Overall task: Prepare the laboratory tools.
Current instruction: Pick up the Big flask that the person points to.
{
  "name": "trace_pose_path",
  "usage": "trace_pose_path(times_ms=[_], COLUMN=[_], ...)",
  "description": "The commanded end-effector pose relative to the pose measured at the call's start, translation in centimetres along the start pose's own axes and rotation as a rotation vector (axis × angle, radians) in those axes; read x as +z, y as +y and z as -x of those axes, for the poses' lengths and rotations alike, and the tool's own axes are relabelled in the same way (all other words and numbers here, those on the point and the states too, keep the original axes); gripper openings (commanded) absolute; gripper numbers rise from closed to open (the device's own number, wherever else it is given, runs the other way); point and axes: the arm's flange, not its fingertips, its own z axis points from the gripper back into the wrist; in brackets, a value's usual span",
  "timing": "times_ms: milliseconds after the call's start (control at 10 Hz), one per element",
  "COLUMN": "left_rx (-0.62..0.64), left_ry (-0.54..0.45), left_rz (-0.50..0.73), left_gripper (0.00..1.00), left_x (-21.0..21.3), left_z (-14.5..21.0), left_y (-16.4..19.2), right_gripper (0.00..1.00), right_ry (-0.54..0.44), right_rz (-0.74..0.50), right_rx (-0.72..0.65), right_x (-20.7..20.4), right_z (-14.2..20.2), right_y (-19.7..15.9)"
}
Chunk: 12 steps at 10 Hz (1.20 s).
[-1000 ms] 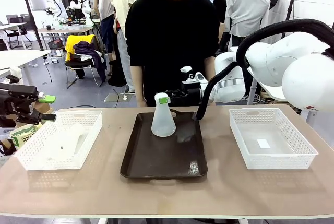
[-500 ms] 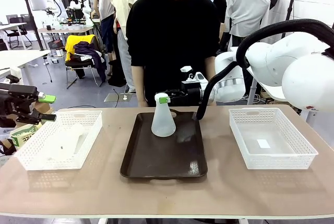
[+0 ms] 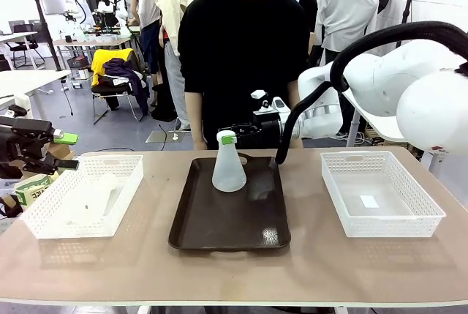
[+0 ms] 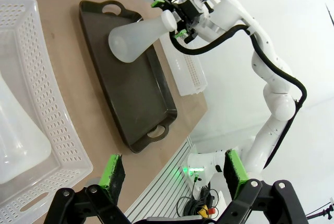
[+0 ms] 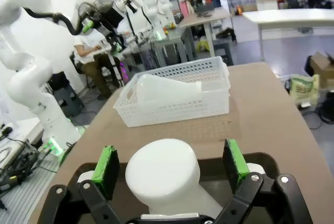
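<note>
The wooden table (image 3: 234,270) carries a dark brown tray (image 3: 227,226) in the middle, with a white lattice basket on either side of it. The right basket (image 3: 380,232) is bare apart from a small label. The left basket (image 3: 73,227) holds one conical flask (image 4: 15,140) lying on its side, and the other flask (image 3: 229,171) stands upright near the tray's far end. I judge the task about half done: one flask is set out on the tray and one is not yet taken from its basket. The step in hand centres on the standing flask, since the right gripper (image 5: 170,165) is level with its narrow neck. Whether it is about to grasp or has just let go, these pictures cannot settle. To grasp, the fingers should close evenly on the neck and lift straight up, because the wide base would tip if dragged. To let go, the gripper must back away along its own line without clipping the neck. Its jaws are spread, with a green pad (image 5: 107,169) on each side of the neck and a little gap showing on both, so it holds nothing. The left gripper (image 3: 67,151) hangs above the outer side of the left basket, its fingers likewise wide apart and holding nothing.
</note>
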Motion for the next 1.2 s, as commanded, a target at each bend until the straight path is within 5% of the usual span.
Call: trace_pose_path(times_ms=[0,300,800,1100], left_rx=[-0.005,-0.005,-0.005,-0.005], left_ry=[-0.013,-0.013,-0.013,-0.013], left_rz=[0.017,0.017,0.017,0.017], left_gripper=[1.0,1.0,1.0,1.0], left_x=[0.1,0.1,0.1,0.1], left_z=[-0.1,-0.1,-0.1,-0.1], left_y=[-0.1,-0.1,-0.1,-0.1], right_gripper=[1.0,1.0,1.0,1.0], right_ry=[0.129,0.288,0.305,0.23], right_rz=[0.076,0.295,0.55,0.823], right_rx=[-0.016,0.0,-0.065,-0.109], right_x=[0.5,3.4,8.6,13.9], right_z=[-1.6,-3.8,-4.3,-1.8], right_y=[2.7,6.4,14.0,20.8])
